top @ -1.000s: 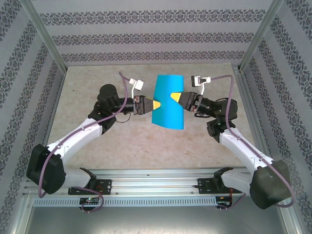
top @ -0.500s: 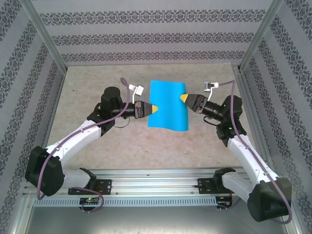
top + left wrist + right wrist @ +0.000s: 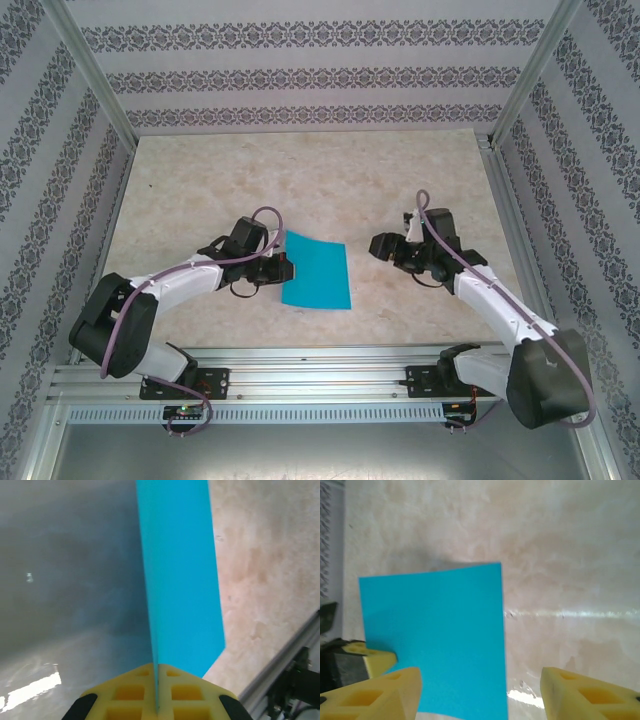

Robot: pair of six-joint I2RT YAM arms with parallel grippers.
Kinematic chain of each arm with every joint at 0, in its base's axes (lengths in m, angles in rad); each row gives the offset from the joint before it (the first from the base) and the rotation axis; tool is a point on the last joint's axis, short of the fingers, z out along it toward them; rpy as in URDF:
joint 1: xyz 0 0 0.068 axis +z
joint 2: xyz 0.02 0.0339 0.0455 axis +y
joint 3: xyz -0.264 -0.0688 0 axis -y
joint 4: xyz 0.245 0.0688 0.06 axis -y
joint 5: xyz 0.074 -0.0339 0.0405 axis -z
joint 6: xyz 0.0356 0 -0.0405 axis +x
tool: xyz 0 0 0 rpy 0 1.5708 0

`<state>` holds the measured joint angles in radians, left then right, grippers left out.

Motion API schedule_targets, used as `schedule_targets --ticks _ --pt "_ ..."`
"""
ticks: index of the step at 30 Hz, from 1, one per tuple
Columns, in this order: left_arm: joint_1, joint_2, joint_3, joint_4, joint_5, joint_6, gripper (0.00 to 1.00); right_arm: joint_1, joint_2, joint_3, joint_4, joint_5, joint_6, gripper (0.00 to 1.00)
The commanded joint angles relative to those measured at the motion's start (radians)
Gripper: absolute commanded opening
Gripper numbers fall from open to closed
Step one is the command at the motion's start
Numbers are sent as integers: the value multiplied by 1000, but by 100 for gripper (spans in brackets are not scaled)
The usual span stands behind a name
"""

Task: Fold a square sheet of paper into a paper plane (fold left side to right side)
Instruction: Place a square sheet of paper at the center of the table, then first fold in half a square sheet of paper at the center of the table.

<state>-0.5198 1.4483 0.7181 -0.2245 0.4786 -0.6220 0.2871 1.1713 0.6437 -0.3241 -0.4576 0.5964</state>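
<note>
The square sheet of paper (image 3: 318, 276) is plain cyan-blue and sits low over the near middle of the table, its right part resting on the surface. My left gripper (image 3: 287, 268) is at its left edge. In the left wrist view the yellow fingers (image 3: 130, 695) are shut on that edge of the sheet (image 3: 180, 580). My right gripper (image 3: 378, 246) is open a short way right of the sheet and touches nothing. Between its spread fingertips (image 3: 395, 687) the right wrist view shows the sheet (image 3: 435, 635) flat below. No paper plane shape shows.
The beige marbled table (image 3: 200, 180) stretches far behind the sheet. Patterned walls and metal posts (image 3: 105, 95) close in the sides and back. The aluminium rail (image 3: 310, 362) carrying both arm bases runs along the near edge, just below the sheet.
Both arms pulled back toward the near edge and the sheet came down from mid-table. The right gripper let go of its right edge and opened; the left one closed on the left edge.
</note>
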Motion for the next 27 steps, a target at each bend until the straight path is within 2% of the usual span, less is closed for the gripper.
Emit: schedule_targets --ticks 1,8,16,22,27 --pt "29 -6 25 -102 -86 79 0 62 60 -2 43 80 -1 64" --pt "47 22 56 -176 -97 146 2 161 225 8 196 71 77 59" --pt "48 29 75 -115 -32 117 30 256 406 49 350 40 165 46" --pt "48 13 72 -8 61 68 44 275 479 66 379 45 182 36" --pt "48 27 73 60 119 34 54 279 504 73 360 63 175 35"
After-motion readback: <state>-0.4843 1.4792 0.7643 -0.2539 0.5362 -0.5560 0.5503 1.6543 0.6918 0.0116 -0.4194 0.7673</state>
